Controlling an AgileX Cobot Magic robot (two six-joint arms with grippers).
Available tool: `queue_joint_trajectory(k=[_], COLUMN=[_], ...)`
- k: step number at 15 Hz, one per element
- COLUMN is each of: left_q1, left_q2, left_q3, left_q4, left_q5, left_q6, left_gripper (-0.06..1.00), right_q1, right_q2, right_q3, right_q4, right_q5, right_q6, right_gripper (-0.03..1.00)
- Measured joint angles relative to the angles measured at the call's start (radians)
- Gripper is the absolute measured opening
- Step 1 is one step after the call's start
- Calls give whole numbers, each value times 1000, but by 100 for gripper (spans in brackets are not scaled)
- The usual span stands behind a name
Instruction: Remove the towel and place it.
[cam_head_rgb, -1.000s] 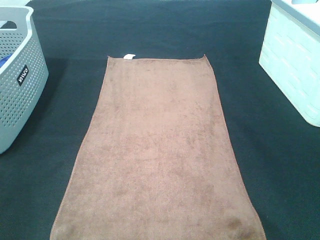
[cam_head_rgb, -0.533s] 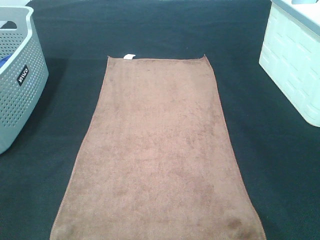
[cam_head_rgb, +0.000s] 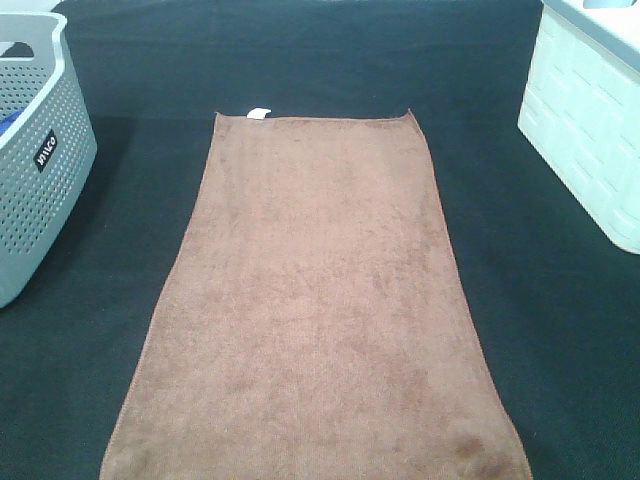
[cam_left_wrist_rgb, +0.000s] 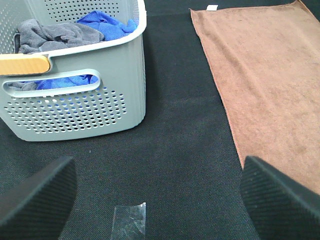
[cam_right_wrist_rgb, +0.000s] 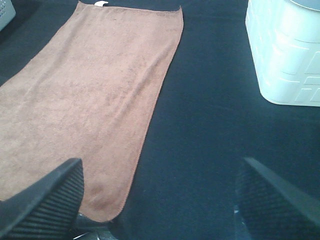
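Note:
The brown towel (cam_head_rgb: 315, 310) lies spread flat along the middle of the black table cloth, its small white tag (cam_head_rgb: 258, 113) on the far short edge. Neither gripper shows in the high view. In the left wrist view my left gripper (cam_left_wrist_rgb: 157, 172) hovers open over bare black cloth, with the towel (cam_left_wrist_rgb: 270, 85) off to one side and nothing between its fingers (cam_left_wrist_rgb: 37, 200). In the right wrist view my right gripper (cam_right_wrist_rgb: 161, 170) is open too, above the cloth just beside the towel's (cam_right_wrist_rgb: 85, 95) near corner, and it holds nothing.
A grey perforated basket (cam_head_rgb: 40, 170) stands at the left edge; it holds grey and blue cloths (cam_left_wrist_rgb: 75, 30). A white basket (cam_head_rgb: 590, 130) stands at the right. A scrap of clear tape (cam_left_wrist_rgb: 130, 220) lies on the black cloth (cam_head_rgb: 520, 300) near the left gripper.

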Motion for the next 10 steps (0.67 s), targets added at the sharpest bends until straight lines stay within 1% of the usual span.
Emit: queue_joint_trajectory(k=[4, 5, 6, 7, 8, 10], left_q1=[0, 14, 45, 45, 66, 69], left_q2=[0, 0, 0, 0, 0, 0], left_q3=[0, 0, 0, 0, 0, 0], left_q4=[-7, -21, -33, -33, -41, -44], left_q5=[0, 0, 0, 0, 0, 0], left_q6=[0, 0, 0, 0, 0, 0], left_gripper=[84, 84, 84, 84, 84, 84], right_q1=[0, 0, 0, 0, 0, 0], right_q2=[0, 0, 0, 0, 0, 0], right_q3=[0, 0, 0, 0, 0, 0], right_q4=[-11, -11, -11, -11, -11, -12], right_q5=[0, 0, 0, 0, -1, -1], right_q6=[1, 1, 1, 1, 2, 3], right_gripper=[78, 79, 79, 79, 79, 79])
